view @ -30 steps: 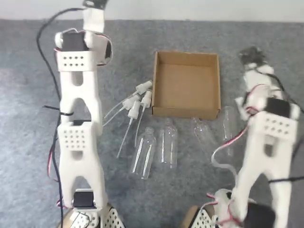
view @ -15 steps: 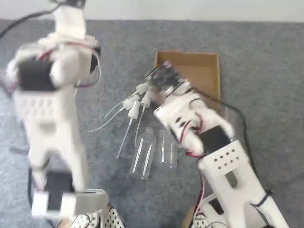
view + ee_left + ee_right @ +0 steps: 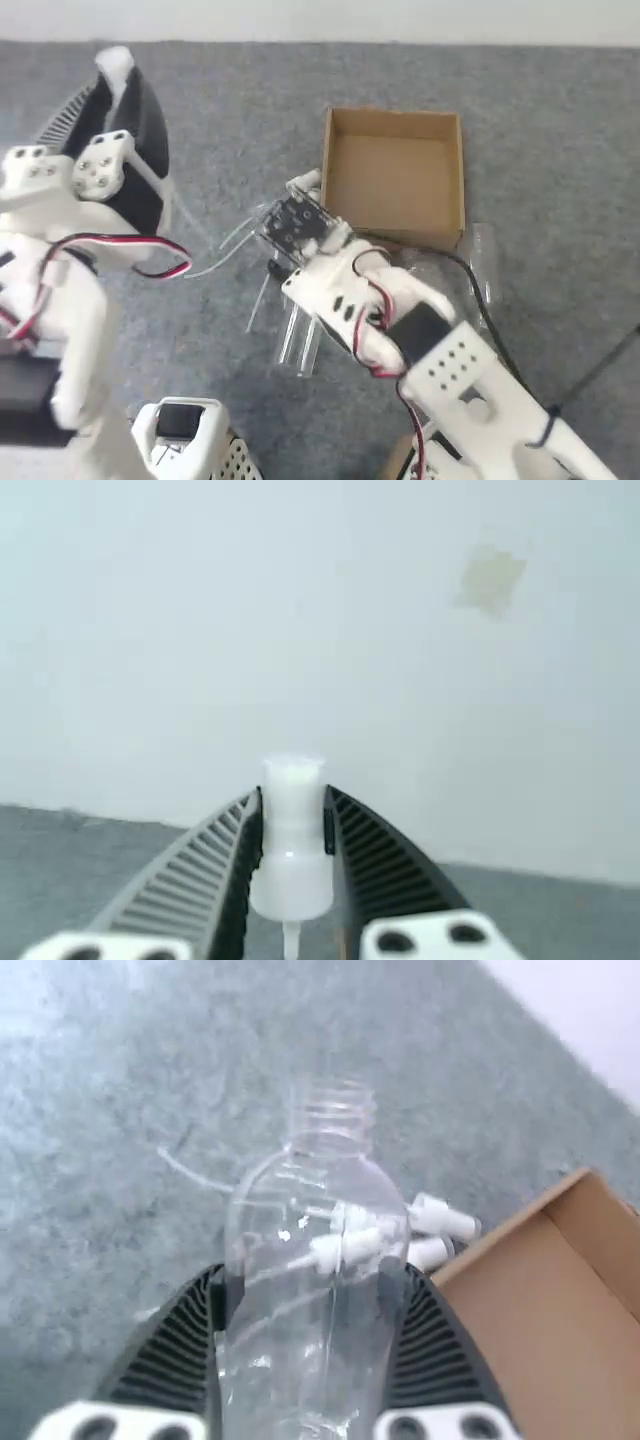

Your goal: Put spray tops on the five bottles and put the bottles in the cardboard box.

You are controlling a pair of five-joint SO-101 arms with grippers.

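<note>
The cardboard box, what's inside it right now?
Nothing that can be seen: the cardboard box shows just its bare brown floor. The near wall hides a thin strip of floor right behind it in the high view.

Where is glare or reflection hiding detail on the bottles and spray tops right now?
Right wrist view: light streaks run down the held clear bottle, and loose spray tops show warped through it. Left wrist view: the spray top is white against a pale wall, no glare. High view: the lying bottles read only as thin glints.
</note>
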